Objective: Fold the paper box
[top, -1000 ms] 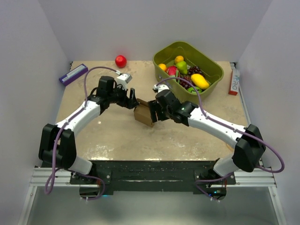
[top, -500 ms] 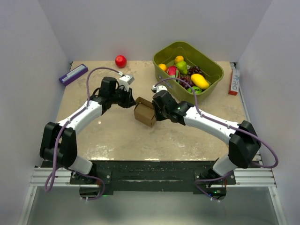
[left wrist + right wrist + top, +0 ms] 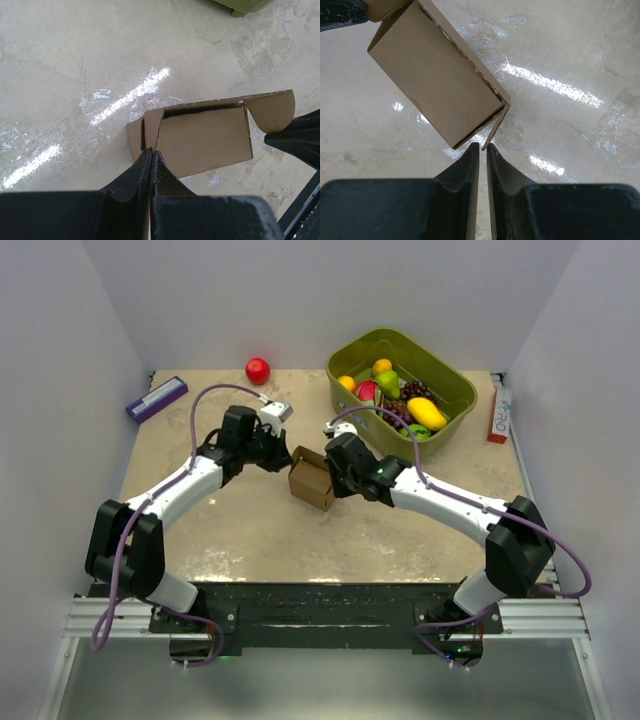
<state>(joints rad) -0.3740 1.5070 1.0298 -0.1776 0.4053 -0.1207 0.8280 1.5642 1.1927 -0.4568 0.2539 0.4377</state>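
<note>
The paper box (image 3: 311, 480) is sitting mid-counter (image 3: 250, 530) between the two arms. It is partly formed, with its walls standing and its end flaps hanging loose, which is presumably why the arms are working at opposite ends. The left end effector (image 3: 150, 151) is clenching, its tips pressing together right at the fold of a side flap (image 3: 136, 140); whether card is caught between them I cannot tell. The right end effector (image 3: 480, 146) is showing only a thin slit, with a loose flap (image 3: 496, 125) pointing into its mouth, so a grip there is uncertain. Bracing both ends is likely steadying the light box for tucking.
</note>
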